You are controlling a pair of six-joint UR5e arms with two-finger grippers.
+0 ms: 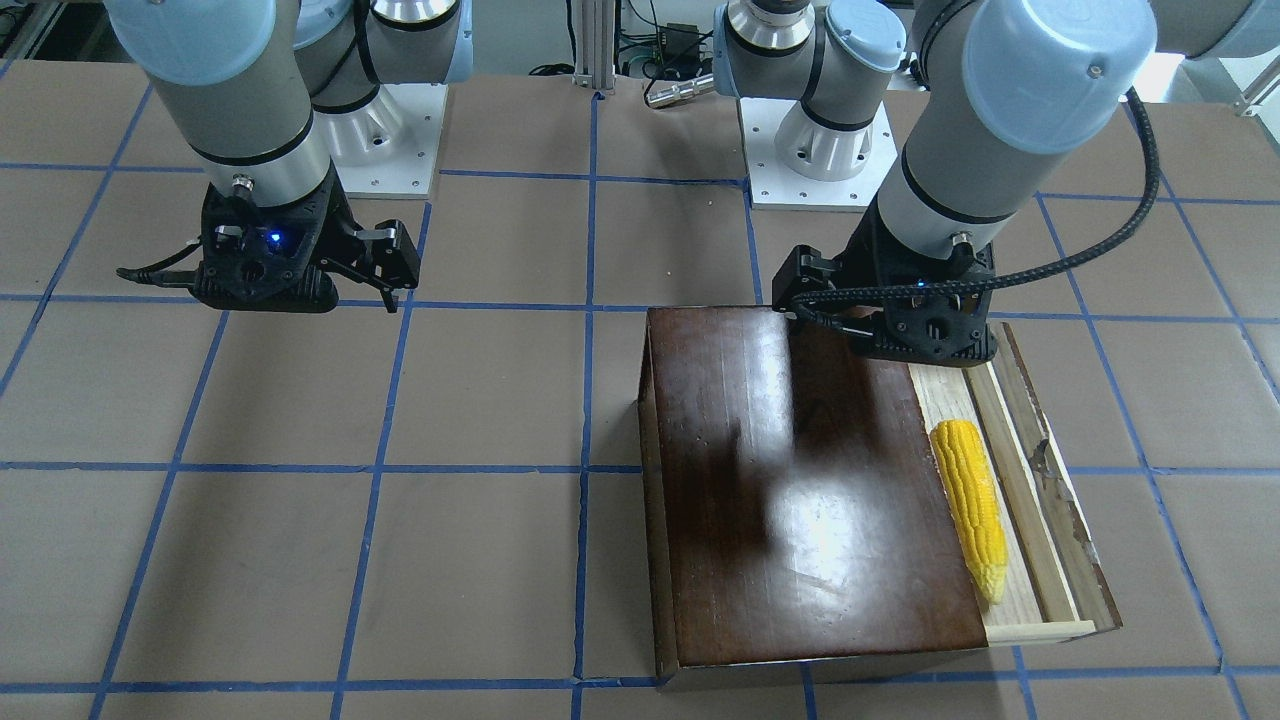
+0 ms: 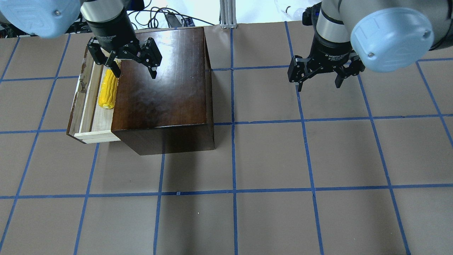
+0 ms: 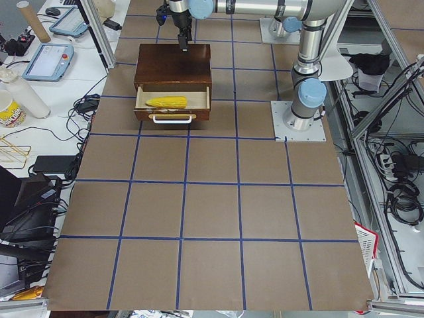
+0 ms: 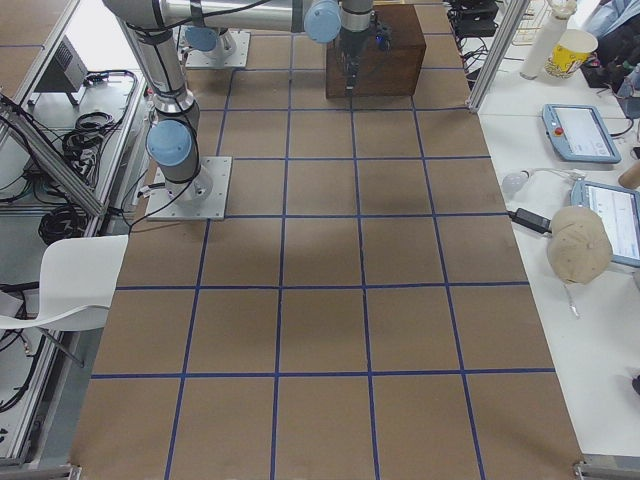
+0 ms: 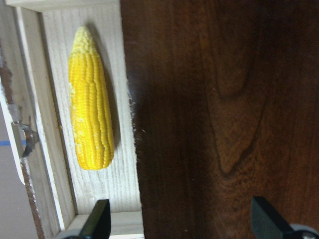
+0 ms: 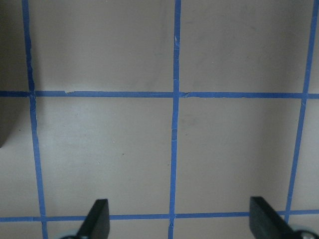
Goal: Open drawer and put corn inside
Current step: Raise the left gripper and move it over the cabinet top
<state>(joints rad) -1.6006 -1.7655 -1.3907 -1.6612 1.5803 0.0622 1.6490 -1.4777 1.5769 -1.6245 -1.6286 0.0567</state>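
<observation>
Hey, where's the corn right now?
Overhead, the corn lies far left inside the open drawer, beside the dark box, near the left gripper.

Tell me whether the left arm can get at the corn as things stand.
Probably yes: the left gripper hangs open near the corn, which lies uncovered in the pulled-out drawer; nothing sits between them.

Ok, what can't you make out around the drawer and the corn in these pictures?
- Overhead: a finger of the left gripper covers the corn's far end.
- Exterior right: the box hides the drawer and corn entirely.
- Every view: the box top covers the drawer's rear, so its depth is unknown.
- The handle: whole only in exterior left, too small for detail.
</observation>
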